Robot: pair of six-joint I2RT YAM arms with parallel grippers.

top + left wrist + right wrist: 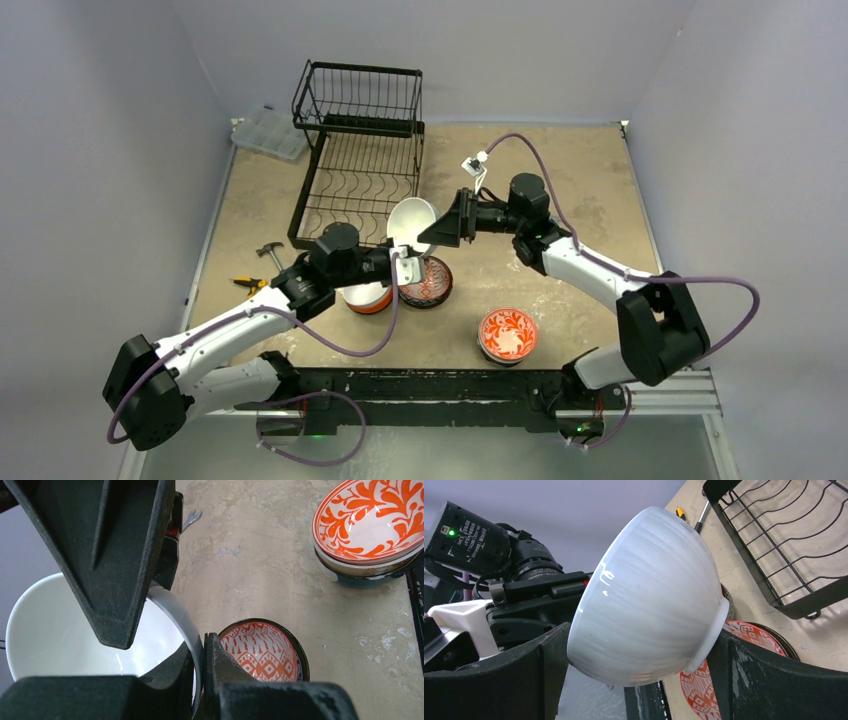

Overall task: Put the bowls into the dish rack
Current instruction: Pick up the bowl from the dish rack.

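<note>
MID-AIR MEETING: The left gripper (201, 660) pinches the rim of a white bowl (411, 222), 1 finger inside and 1 outside, holding it tilted above the table (560, 200). The bowl hangs at the near right corner of the rack (357, 185), which sits at 11 o'clock from it with no bowl seen on its wires.

The right gripper (639, 650) comes in from 3 o'clock. It is spread to its widest, with 1 finger on each side of the bowl's rounded outer wall. Whether either finger touches the glaze cannot be told.

At least 2 more bowls wait on the table. A patterned bowl (430, 282) lies at 6 o'clock, just under the lifted one, and a red bowl (508, 333) at 5 o'clock, well apart.

The white bowl looks like glazed ceramic, so it is probably stiff, brittle, slick and heavy for a hold on 1 edge. A pinch on the rim is the surest hold. A squeeze across the curved wall could let the bowl slide out, so any second grip should probably close before the first lets go. A drop from this height onto the patterned bowl could chip both.
</note>
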